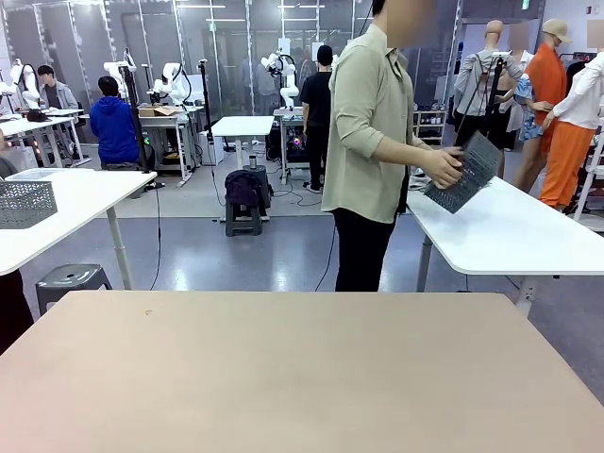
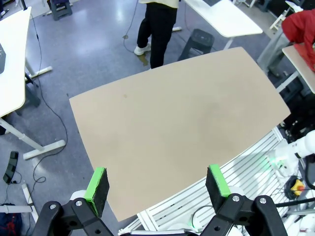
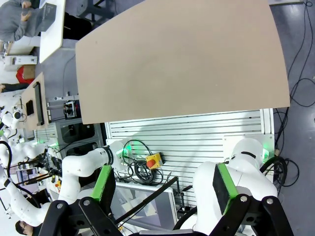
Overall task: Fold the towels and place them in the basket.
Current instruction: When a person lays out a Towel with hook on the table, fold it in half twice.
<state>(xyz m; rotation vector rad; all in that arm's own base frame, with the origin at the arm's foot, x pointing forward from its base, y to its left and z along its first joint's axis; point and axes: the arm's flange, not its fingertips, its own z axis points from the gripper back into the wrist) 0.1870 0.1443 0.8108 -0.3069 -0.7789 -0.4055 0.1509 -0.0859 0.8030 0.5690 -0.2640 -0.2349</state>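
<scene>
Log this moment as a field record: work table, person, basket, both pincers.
work table: tan top
person: standing beyond its far edge, facing a white side table
basket: dark grey, tilted, in the person's hand, by the side table
left pincer: open
right pincer: open

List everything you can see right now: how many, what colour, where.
work table: one, tan, before the robot
left white table: one, white, beyond it at left
right white table: one, white, beyond it at right
basket: one, dark grey, tilted in the person's hand over the right white table
second basket: one, grey, on the left white table
stool: one, grey, by the left white table
person: one, olive shirt, black trousers, far side
left gripper: one, black, green pads, open above the work table
right gripper: one, black, green pads, open above its near edge
</scene>
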